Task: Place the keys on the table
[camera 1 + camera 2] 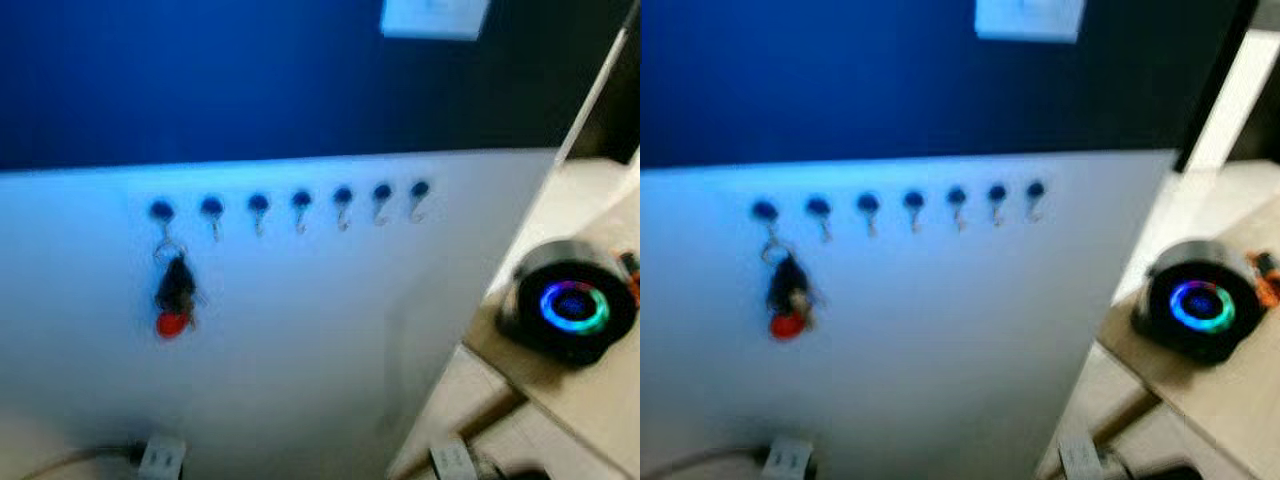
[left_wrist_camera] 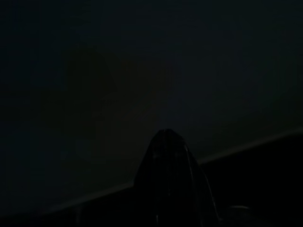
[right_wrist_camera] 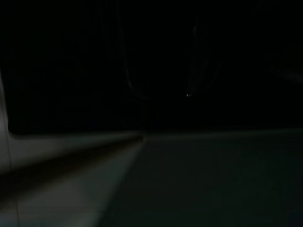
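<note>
Keys (image 1: 174, 296) hang lower left of frame, long axis vertical, red fob at bottom, from the leftmost hook (image 1: 162, 212) of a row on the white wall panel (image 1: 330, 330). Table (image 1: 585, 385) at lower right, well apart. Left gripper (image 2: 168, 184): dim shape, jaw state cannot tell. Likely left arm nearer.
</note>
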